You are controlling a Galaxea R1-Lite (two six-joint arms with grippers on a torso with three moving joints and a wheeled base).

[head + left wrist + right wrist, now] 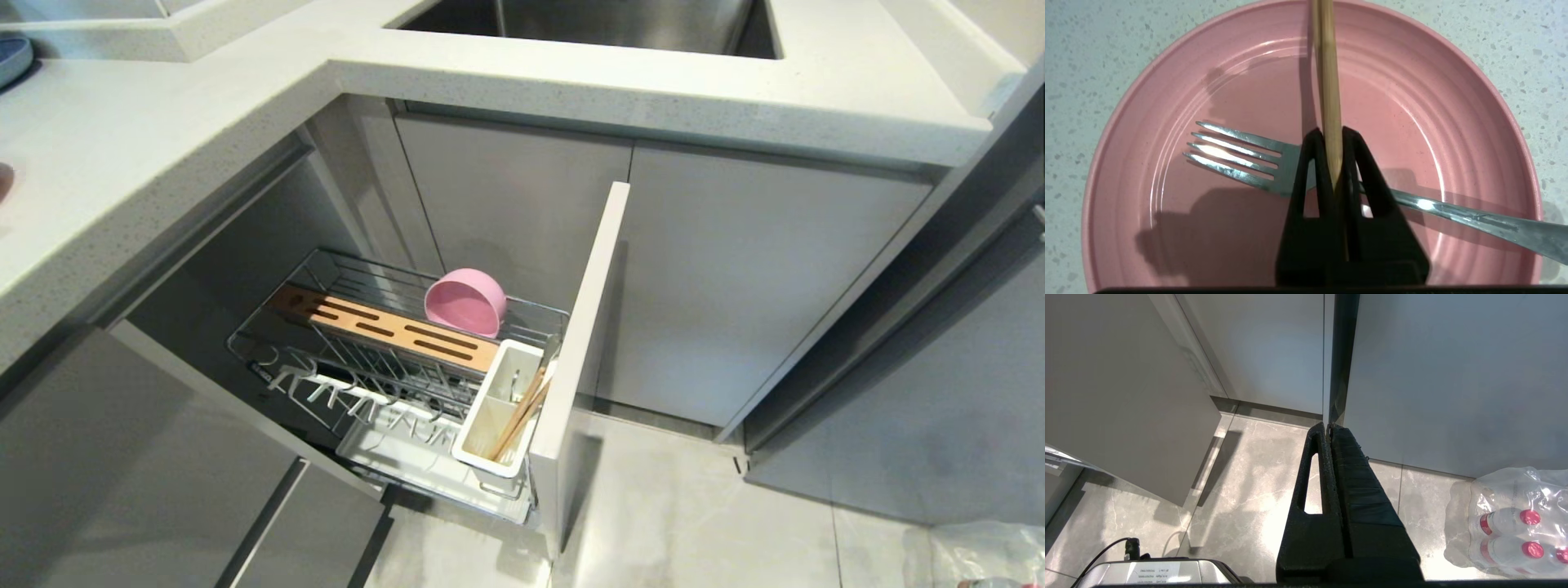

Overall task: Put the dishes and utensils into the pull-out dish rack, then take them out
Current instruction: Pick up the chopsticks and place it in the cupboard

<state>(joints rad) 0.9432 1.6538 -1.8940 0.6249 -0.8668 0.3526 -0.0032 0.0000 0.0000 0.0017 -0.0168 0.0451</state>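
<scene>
Speckled countertop (pixel 1515 36) around pink plate (pixel 1412 102), left end effector (pixel 1333 134) clamped on chopsticks (pixel 1327 81) above fork (pixel 1237 155).

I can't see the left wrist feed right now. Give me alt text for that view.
The left gripper is shut on a pair of light wooden chopsticks, holding them over the pink plate. A metal fork lies across the plate beneath the gripper, its handle running past the rim. The plate sits on a speckled white countertop.
</scene>
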